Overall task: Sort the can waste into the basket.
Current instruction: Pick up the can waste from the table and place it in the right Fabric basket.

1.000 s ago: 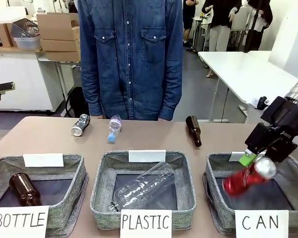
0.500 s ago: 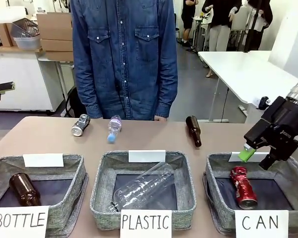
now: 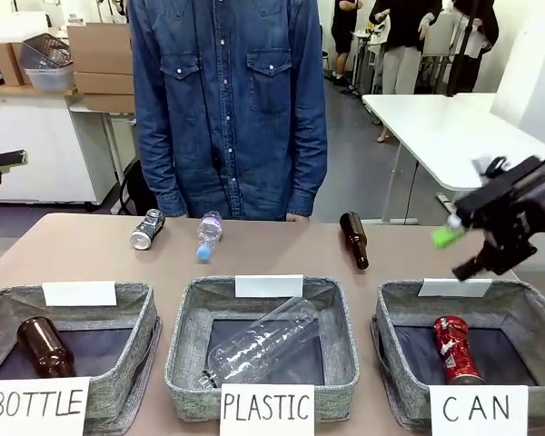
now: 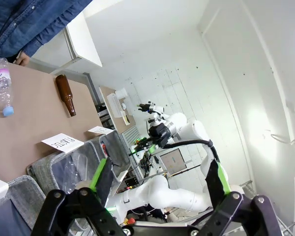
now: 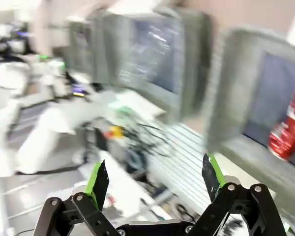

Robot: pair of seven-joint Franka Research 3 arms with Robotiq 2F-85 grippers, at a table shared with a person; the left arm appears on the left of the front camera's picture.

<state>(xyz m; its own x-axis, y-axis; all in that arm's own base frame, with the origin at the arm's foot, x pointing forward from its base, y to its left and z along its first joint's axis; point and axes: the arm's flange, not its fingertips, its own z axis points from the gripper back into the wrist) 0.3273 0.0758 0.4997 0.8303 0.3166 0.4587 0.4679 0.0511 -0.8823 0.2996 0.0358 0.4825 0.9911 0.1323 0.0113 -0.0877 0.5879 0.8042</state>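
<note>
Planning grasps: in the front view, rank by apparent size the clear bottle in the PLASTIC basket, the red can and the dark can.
1. clear bottle
2. red can
3. dark can
The dark can lies farther away, so the cans may truly match.

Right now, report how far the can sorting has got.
Done: the red can lies in the CAN basket. In hand: nothing; the right pincer is open and empty above that basket's far rim, the left pincer open too. Left: the dark can lies on the table by the person.

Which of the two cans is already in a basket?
The red can, lying in the basket signed CAN; the dark can lies on the table near the person.
</note>
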